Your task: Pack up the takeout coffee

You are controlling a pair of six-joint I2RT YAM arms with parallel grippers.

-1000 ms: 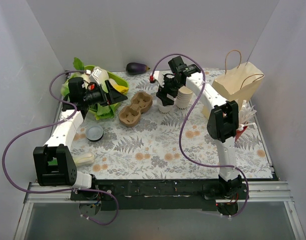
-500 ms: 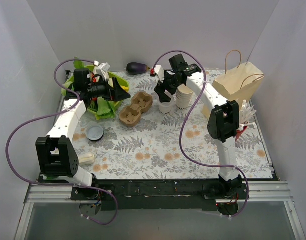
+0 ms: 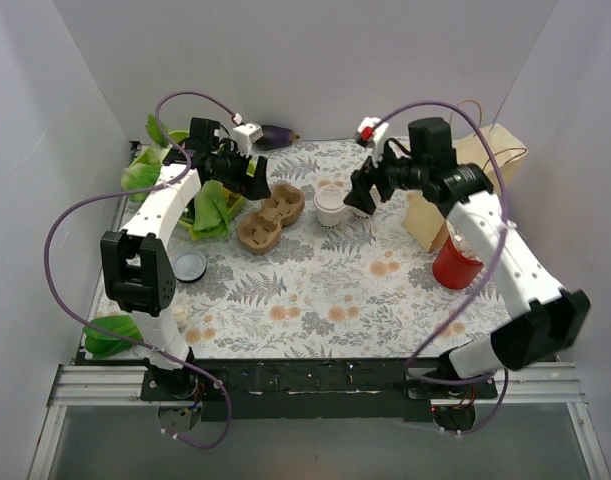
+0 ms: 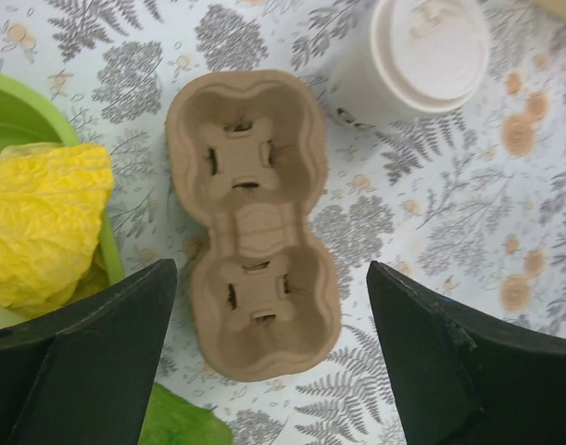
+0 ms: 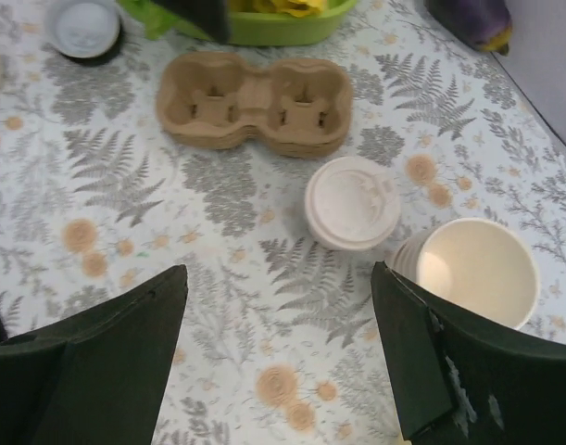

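Fern-print table (image 3: pixel 305 290), toward the far edge: my right claw (image 5: pixel 278 357) is hanging wide open, empty, beside the takeout coffee (image 5: pixel 352 202); I am advising a centred, below-lid grip.

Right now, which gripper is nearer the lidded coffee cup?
Right. The right gripper hovers close beside the lidded coffee cup; the left gripper sits over the cardboard carrier, farther off.

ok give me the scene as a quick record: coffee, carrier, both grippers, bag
coffee cup: upright on the table, lid on, beside the carrier, not in it
cup carrier: both wells empty
left gripper: open, empty, above the carrier
right gripper: open, empty, above the table near the coffee cup
stack of lidless cups: next to the coffee cup
paper bag: right side, partly hidden by the right arm
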